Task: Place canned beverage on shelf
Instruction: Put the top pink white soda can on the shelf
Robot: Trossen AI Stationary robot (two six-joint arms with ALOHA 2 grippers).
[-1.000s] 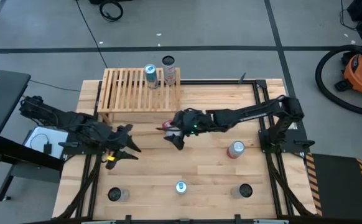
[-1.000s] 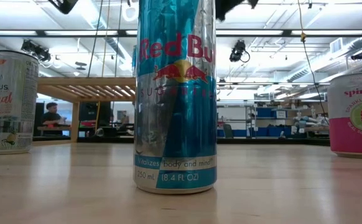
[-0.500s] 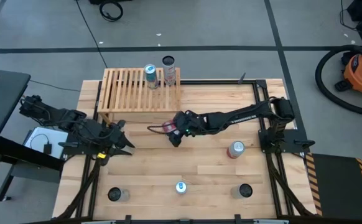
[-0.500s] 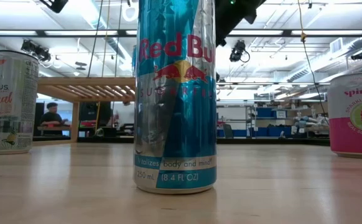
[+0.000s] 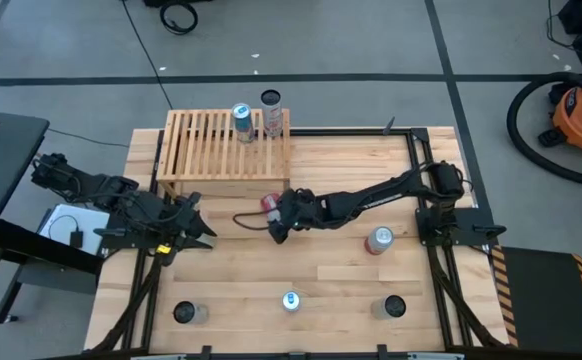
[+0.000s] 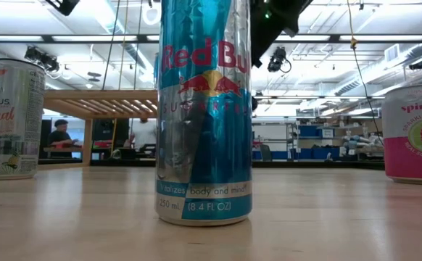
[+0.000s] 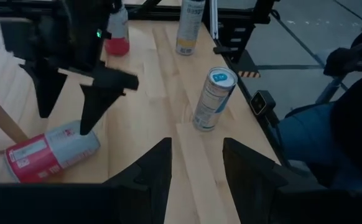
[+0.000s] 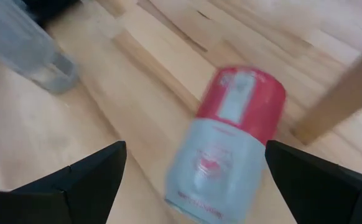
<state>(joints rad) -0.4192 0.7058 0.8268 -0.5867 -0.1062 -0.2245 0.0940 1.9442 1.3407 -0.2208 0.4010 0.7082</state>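
A red and silver can (image 5: 268,203) lies on its side on the table, just before the near right leg of the slatted wooden shelf (image 5: 206,150). Two cans (image 5: 242,122) stand on the shelf's far right part. My right gripper (image 5: 275,229) hangs open and slanted down over the lying can (image 8: 231,137), with its fingers (image 8: 88,177) on either side and apart from it. The left wrist view shows the same gripper (image 7: 66,121) above the can (image 7: 53,152). My left gripper (image 5: 203,222) waits at the table's left, its fingers a little apart on nothing.
Other cans stand on the table: a pink one (image 5: 379,240) at the right, a blue one (image 5: 290,300) at the near middle, and one in each near corner (image 5: 184,313) (image 5: 394,306). The low view has the blue can (image 6: 205,109) close up.
My right gripper has come down toward the lying red can and rolled at the wrist, staying open. My left gripper has drawn back a little toward the table's left edge. The can has not moved.
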